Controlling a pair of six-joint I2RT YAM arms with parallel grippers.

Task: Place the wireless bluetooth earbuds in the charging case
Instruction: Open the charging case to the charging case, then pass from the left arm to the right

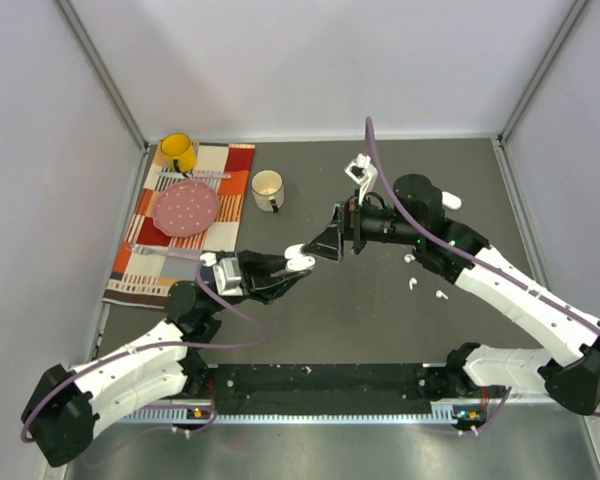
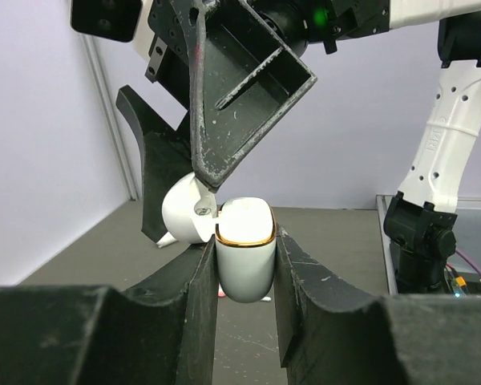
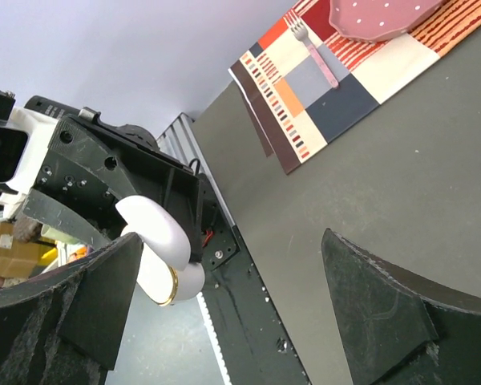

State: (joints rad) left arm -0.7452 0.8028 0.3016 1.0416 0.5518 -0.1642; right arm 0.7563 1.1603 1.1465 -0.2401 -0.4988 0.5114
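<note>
Left arm reaches high over the table (image 1: 360, 330), forearm angled toward centre, and the left gripper (image 1: 298, 266) is clamped tight on the case (image 2: 244, 257). The case sits upright between the fingers (image 2: 305, 289), held above the table, its lid flipped back on the far side. Right arm swings in from the right, wrist bent down toward the left. The right gripper (image 1: 327, 245) is spread wide, nothing in it. One of its fingers (image 2: 240, 88) comes down with its tip right at the open lid; whether it touches, I cannot tell. Earbuds (image 1: 413, 283) lie loose on the table under the right forearm, well apart from the case. Room: dark table runs from beneath the case to the near rail (image 1: 320, 385). Placemat (image 1: 140, 270) and mug (image 1: 268, 190) lie off to the left and back; walls close in on three sides.
</note>
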